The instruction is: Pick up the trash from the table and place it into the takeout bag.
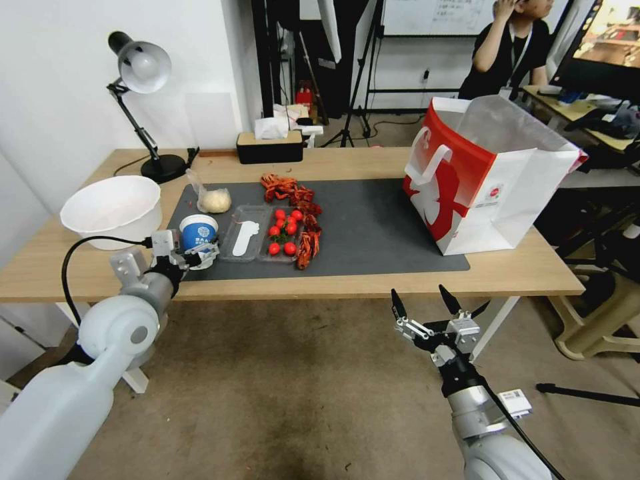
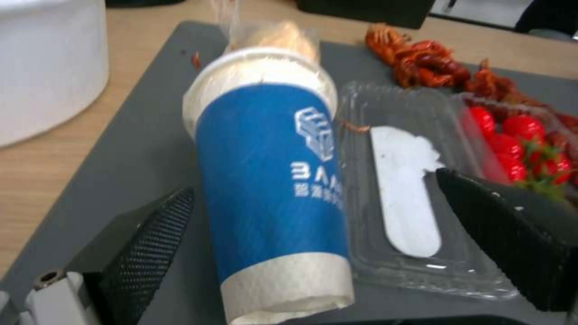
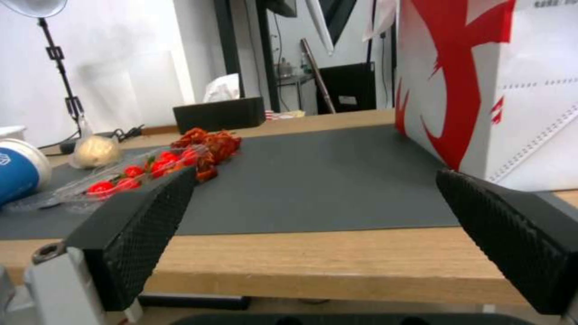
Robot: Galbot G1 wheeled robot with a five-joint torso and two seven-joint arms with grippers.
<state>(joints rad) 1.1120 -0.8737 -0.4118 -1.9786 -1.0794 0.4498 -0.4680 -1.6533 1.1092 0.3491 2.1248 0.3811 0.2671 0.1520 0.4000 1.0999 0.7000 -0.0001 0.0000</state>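
A blue-white paper cup [image 1: 199, 231] stands upright at the left front corner of the dark mat [image 1: 373, 227] on the light-wood table [image 1: 520, 273]. My left gripper [image 1: 198, 255] is open at the cup's near side. In the left wrist view the cup [image 2: 271, 189] sits between the two black fingers [image 2: 147, 239], with a gap on each side. A clear bag with a pale lump [image 1: 215, 199] lies just behind the cup. The red-and-white takeout bag [image 1: 483, 177] stands open at the table's right. My right gripper [image 1: 427, 308] hangs open in front of the table's front edge, and the takeout bag [image 3: 482, 85] is ahead of it.
A clear plastic tray [image 1: 245, 235] with a white spoon, cherry tomatoes [image 1: 283, 230] and red crayfish shells [image 1: 293, 193] lie right of the cup. A white bowl [image 1: 113, 210], a desk lamp [image 1: 141, 67] and a black tissue box [image 1: 270, 147] stand at the left and back.
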